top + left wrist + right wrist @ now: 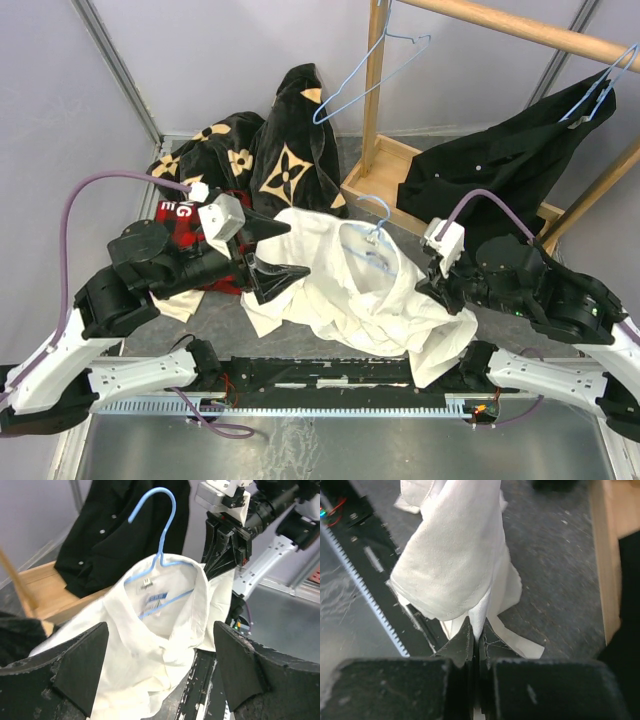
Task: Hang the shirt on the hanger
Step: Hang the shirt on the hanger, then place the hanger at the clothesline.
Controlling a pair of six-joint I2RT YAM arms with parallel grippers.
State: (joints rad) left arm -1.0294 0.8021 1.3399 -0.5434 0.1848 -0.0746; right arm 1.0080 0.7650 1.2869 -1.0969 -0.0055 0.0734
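Observation:
The white shirt (340, 290) lies crumpled in the middle of the table, its collar around the light-blue hanger (377, 218). The hanger's hook (161, 520) rises out of the collar, and a blue wire shows inside the neck. My left gripper (298, 250) stands open just left of the shirt. In its own view the shirt (145, 650) fills the gap between its fingers (85, 660) without touching them. My right gripper (438, 290) is shut on a fold of the shirt's right side. In the right wrist view the cloth (455, 555) runs up out of the closed gripper (478, 630).
A black garment with tan flowers (265, 150) and a red plaid shirt (185, 212) lie at the back left. A wooden rack (380, 90) carries a spare blue hanger (362, 72) and a black shirt (500, 165) on another hanger.

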